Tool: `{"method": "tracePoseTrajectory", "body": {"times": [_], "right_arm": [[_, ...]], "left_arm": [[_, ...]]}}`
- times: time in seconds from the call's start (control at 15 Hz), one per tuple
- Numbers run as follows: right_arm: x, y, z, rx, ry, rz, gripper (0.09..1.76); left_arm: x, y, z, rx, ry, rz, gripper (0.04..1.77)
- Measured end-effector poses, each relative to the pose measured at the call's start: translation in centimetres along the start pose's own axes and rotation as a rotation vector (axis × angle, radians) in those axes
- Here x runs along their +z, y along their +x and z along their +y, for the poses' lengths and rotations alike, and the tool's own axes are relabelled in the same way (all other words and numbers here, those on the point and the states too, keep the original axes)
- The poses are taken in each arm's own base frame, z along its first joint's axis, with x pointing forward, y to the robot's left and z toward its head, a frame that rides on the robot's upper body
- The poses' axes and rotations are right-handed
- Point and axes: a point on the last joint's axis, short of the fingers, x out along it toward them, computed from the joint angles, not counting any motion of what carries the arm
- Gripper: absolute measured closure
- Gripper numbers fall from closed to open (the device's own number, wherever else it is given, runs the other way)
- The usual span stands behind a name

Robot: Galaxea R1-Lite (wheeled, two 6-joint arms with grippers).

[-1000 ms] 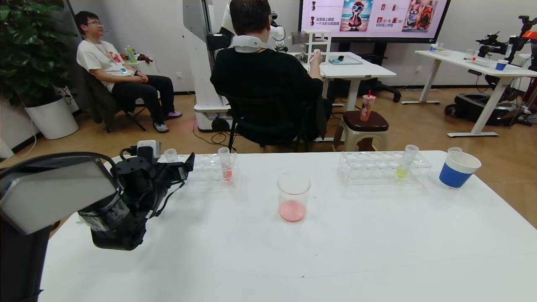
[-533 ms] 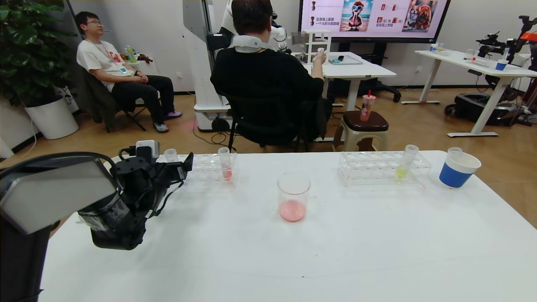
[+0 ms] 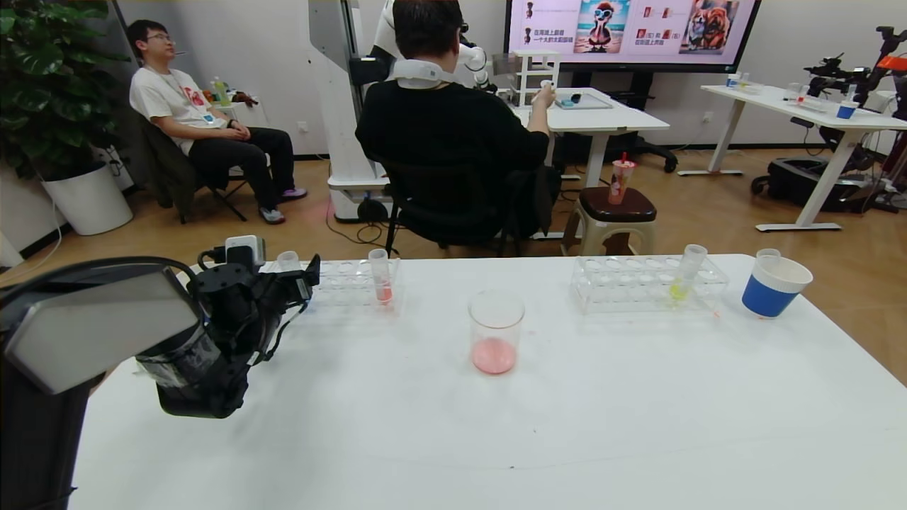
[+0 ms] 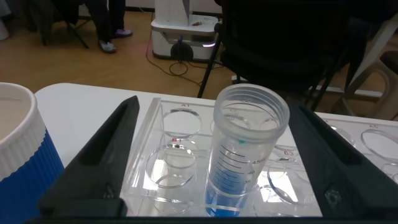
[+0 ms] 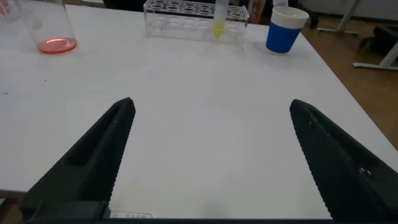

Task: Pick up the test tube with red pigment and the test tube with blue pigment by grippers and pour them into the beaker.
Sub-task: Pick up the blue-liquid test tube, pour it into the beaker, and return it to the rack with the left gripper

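Observation:
The test tube with blue pigment [image 4: 245,162] stands upright in the clear left rack [image 4: 177,158]; only its top [image 3: 288,261] shows in the head view. My left gripper [image 4: 212,107] is open, with a finger on each side of this tube and not touching it; it also shows in the head view [image 3: 306,278]. A test tube with red pigment [image 3: 381,278] stands in the same rack [image 3: 347,287], further right. The beaker [image 3: 496,331] at mid-table holds some pink-red liquid; it also shows in the right wrist view [image 5: 53,28]. My right gripper [image 5: 211,104] is open and empty over bare table, outside the head view.
A second clear rack [image 3: 648,283] at the back right holds a yellow-green tube [image 3: 684,276]. A blue-and-white paper cup [image 3: 774,287] stands to its right. Another such cup [image 4: 18,155] stands next to the left rack. People sit beyond the table's far edge.
My left gripper has shifted slightly to the left along the rack, closer around the blue tube. Nothing else on the table has moved.

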Motion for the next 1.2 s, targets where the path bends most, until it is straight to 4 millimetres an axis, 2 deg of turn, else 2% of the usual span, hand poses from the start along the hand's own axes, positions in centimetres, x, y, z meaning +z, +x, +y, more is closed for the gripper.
{"method": "tracePoseTrajectory", "body": {"times": [0.07, 0.13, 0.2, 0.27, 0.33, 0.47, 0.73, 0.93, 1.2], "right_arm": [[0.0, 0.0, 0.0, 0.0, 0.0, 0.0, 0.11], [0.0, 0.0, 0.0, 0.0, 0.0, 0.0, 0.11], [0.0, 0.0, 0.0, 0.0, 0.0, -0.001, 0.11], [0.0, 0.0, 0.0, 0.0, 0.0, 0.0, 0.11], [0.0, 0.0, 0.0, 0.001, 0.0, 0.0, 0.11], [0.0, 0.0, 0.0, 0.0, 0.0, 0.0, 0.11], [0.0, 0.0, 0.0, 0.0, 0.0, 0.0, 0.11], [0.0, 0.0, 0.0, 0.001, 0.0, 0.0, 0.11], [0.0, 0.0, 0.0, 0.0, 0.0, 0.0, 0.11]], "left_arm": [[0.0, 0.0, -0.1, -0.003, 0.0, 0.001, 0.52], [-0.1, 0.0, -0.1, -0.005, -0.001, 0.002, 1.0], [-0.1, 0.0, -0.3, -0.009, -0.002, 0.001, 1.37], [-0.1, 0.0, -0.2, -0.009, -0.001, 0.001, 1.44], [-0.1, 0.0, -0.2, -0.007, -0.002, 0.001, 1.24], [-0.1, 0.0, -0.2, -0.008, -0.001, 0.002, 1.31], [0.4, 0.2, -0.2, -0.002, -0.001, -0.013, 1.3], [2.2, 0.4, -0.3, -0.001, 0.004, -0.014, 1.3], [5.9, 0.0, -0.4, -0.005, 0.007, -0.018, 1.3]]}}
